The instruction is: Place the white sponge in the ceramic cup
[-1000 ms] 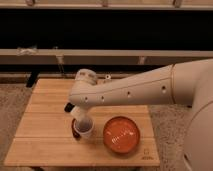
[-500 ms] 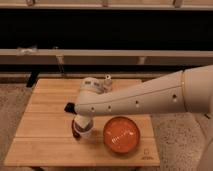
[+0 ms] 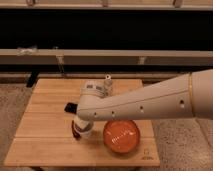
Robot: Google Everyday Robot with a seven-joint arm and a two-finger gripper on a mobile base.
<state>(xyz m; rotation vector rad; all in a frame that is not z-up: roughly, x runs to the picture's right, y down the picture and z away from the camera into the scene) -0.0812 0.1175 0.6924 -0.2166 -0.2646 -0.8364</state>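
We see the arm (image 3: 150, 102) stretched over the wooden table (image 3: 45, 125), its gripper (image 3: 82, 122) right above the ceramic cup (image 3: 81, 131) beside the orange bowl (image 3: 121, 136). We can't spot the white sponge.

Orange-red bowl (image 3: 121, 135) on wooden table (image 3: 45, 127); black slab (image 3: 69, 107) behind.

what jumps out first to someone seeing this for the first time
The big white robot arm sweeps in from the right across the wooden table, hiding much of its middle. Its hand is well above the ceramic cup near the table's front. Just right of the cup sits a bright orange-red bowl, the strongest colour in view, and a black flat slab peeks out behind the arm at the left.
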